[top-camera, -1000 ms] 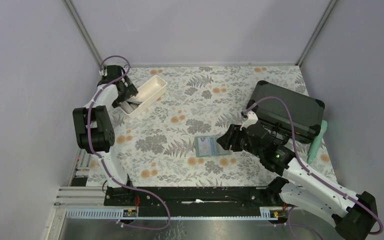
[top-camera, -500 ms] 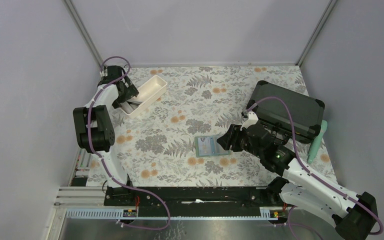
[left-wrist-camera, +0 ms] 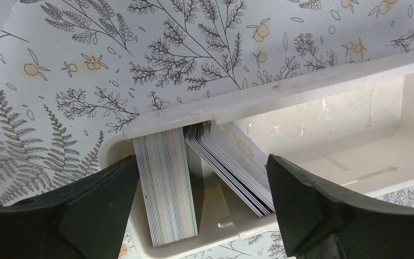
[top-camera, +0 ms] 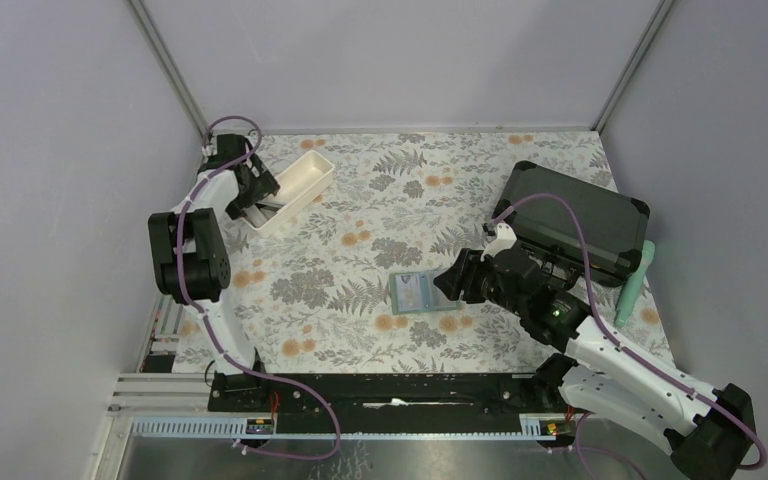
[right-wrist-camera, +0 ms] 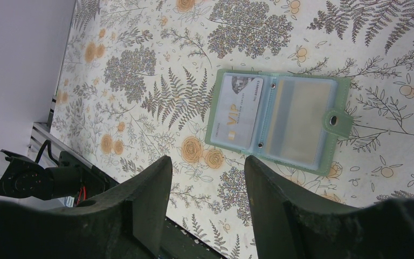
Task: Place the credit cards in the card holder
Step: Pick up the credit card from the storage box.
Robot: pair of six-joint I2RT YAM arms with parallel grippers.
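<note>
Several credit cards stand on edge at the near end of a white tray [left-wrist-camera: 302, 81]: an upright stack [left-wrist-camera: 164, 186] and a leaning group [left-wrist-camera: 232, 164]. My left gripper [left-wrist-camera: 202, 162] hangs open over that end [top-camera: 253, 192], its fingers straddling both groups and holding nothing. The sage-green card holder [right-wrist-camera: 340, 121] lies open and flat in the middle of the table [top-camera: 412, 292]. A pale card marked VIP [right-wrist-camera: 240, 110] sits in its left pocket. My right gripper [right-wrist-camera: 207, 162] stands open and empty just right of the holder [top-camera: 452, 277].
A large black hard case [top-camera: 580, 220] lies at the back right, behind my right arm. A mint-green handled object [top-camera: 635, 285] rests by the right wall. The white tray [top-camera: 305, 175] sits at the back left, close to the left wall.
My left gripper has shifted very slightly over the tray's end. The right arm and the card holder have not moved.
</note>
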